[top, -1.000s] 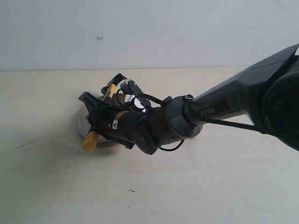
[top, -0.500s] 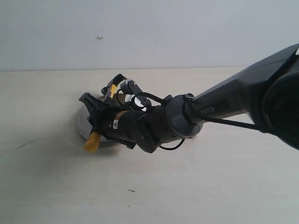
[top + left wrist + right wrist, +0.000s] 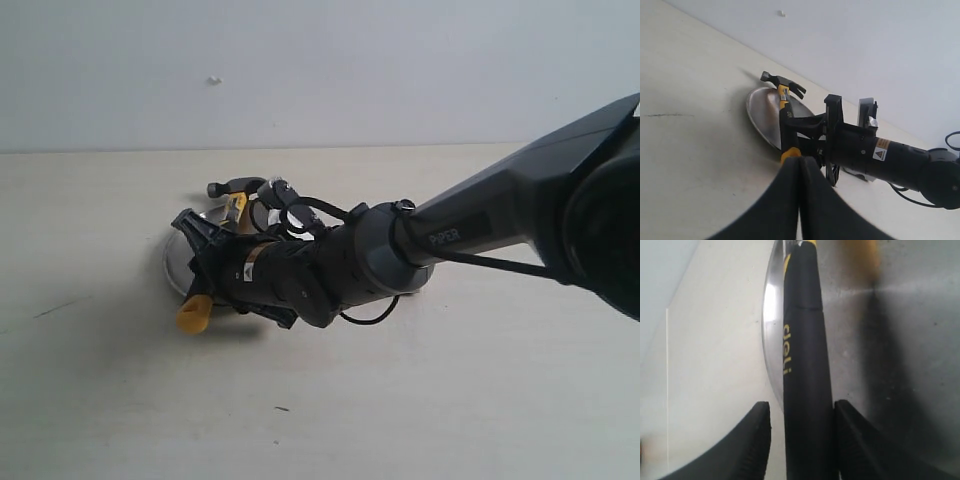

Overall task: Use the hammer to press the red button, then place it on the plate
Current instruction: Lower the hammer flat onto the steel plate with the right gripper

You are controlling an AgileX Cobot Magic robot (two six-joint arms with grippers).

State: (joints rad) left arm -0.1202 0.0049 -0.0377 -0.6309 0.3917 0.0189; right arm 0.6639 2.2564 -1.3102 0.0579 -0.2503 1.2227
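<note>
The hammer (image 3: 193, 312) lies across the silver plate (image 3: 175, 265), its dark head (image 3: 782, 82) past the far rim and its yellow end over the near rim. My right gripper (image 3: 210, 260) hovers low over the plate and straddles the black handle (image 3: 802, 330). In the right wrist view the gripper (image 3: 802, 407) is open, with a visible gap between one finger (image 3: 757, 435) and the handle. My left gripper (image 3: 800, 167) is shut on nothing, away from the plate (image 3: 762, 110), and does not show in the exterior view. The red button is out of view.
The right arm (image 3: 470, 230) reaches in from the right across the pale table (image 3: 420, 400). A plain white wall (image 3: 320, 70) runs behind the table's far edge.
The right gripper's jaws have parted from the handle. The hammer has settled lower onto the plate, and its head has swung left and down.
</note>
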